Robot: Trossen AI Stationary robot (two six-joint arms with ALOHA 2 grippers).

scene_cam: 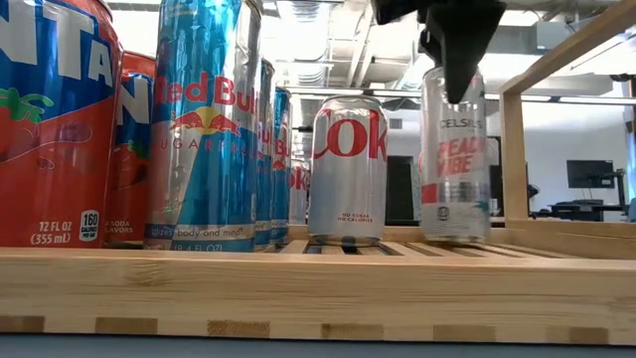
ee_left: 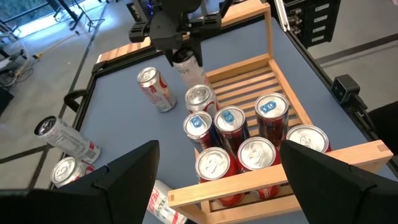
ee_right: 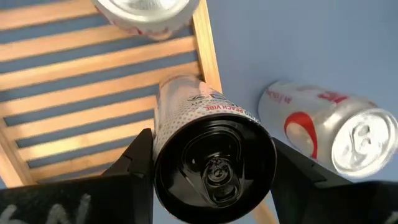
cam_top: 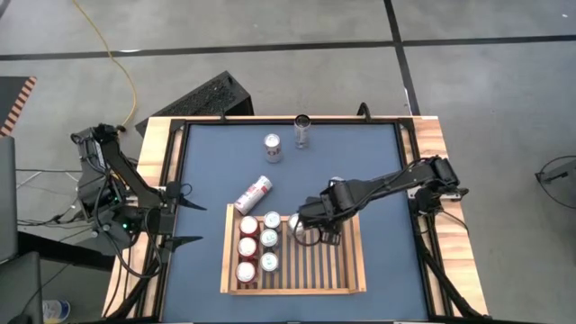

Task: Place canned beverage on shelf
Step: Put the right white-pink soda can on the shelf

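**Right gripper holds Celsius can upright in tray**

A slim Celsius can stands upright on the slats of the shelf, a light-wood tray, just inside its far rim, w/ a Diet Coke can right beside it. The right gripper comes from above, fingers clamped on the can's sides. Six more cans fill the tray's left part in two rows. Outside, a red-and-silver can lies on its side near the tray's corner. Left gripper waits at the table's left edge, fingers apart, holding nothing.
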